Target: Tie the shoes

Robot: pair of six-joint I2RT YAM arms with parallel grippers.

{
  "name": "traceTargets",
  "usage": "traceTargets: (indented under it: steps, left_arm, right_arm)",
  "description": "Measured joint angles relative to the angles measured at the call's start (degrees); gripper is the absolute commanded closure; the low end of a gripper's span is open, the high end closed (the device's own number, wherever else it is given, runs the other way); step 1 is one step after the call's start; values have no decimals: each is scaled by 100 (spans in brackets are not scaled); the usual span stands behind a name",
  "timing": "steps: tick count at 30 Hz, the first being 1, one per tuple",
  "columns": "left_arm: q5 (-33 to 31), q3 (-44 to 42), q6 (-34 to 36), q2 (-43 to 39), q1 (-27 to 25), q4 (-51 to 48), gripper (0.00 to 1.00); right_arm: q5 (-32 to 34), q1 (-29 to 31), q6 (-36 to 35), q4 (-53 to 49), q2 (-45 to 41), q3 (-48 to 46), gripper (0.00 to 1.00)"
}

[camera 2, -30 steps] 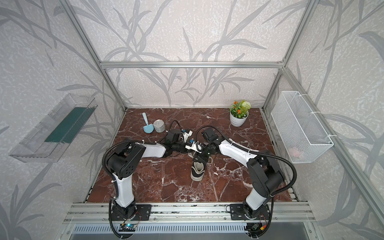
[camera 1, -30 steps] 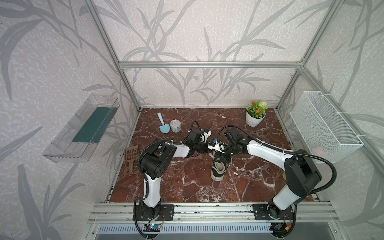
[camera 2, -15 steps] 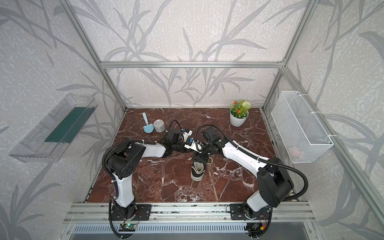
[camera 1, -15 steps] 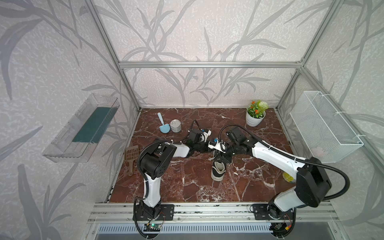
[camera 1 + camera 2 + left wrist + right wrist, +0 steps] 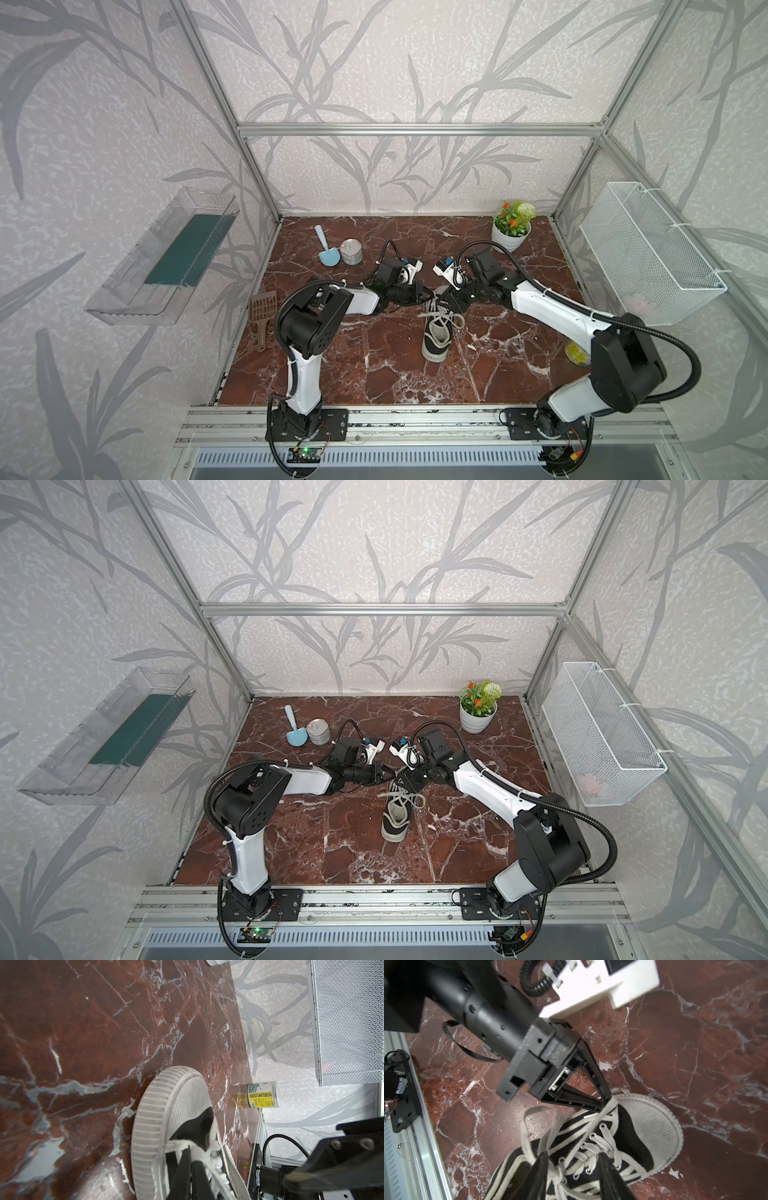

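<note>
In both top views the shoe [image 5: 435, 336] sits mid-table [image 5: 365, 374], toe pointing away. My left gripper [image 5: 422, 291] and right gripper [image 5: 451, 301] meet at its far end, one from each side.

Left wrist: my left gripper [image 5: 192, 1159] is clamped tight on a lace, right over the lacing. The toe cap's just past it and a jar [image 5: 262, 1095] stands at the table's right edge.

Right wrist: the lace [image 5: 595, 1125] runs taut up into my left gripper's tip. My right gripper [image 5: 573, 1169] has its jaws apart, straddling the laced tongue and holding nothing.
</note>
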Motion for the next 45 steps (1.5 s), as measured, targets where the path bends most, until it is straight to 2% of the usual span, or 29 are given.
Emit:
traceTargets:
  steps: [6,12,20,26,37,45]
  left_arm:
    - [17,0,-2,0,-2,0,94]
    - [17,0,-2,0,-2,0,92]
    - [17,-2,4,-22,-2,-2,82]
    - [13,-2,105,-122,42,-90,71]
    - [-63,-219,769,-872,293,-490,59]
    - [-72,-664,1882,-1467,363,-966,57]
  right_arm:
    - [26,0,321,-79,656,238,60]
    - [94,0,505,-72,949,511,64]
    - [136,0,726,-17,1056,553,90]
    - [166,0,881,92,920,369,100]
    - [282,0,1104,291,549,85,100]
    - [365,0,1202,308,448,-39,100]
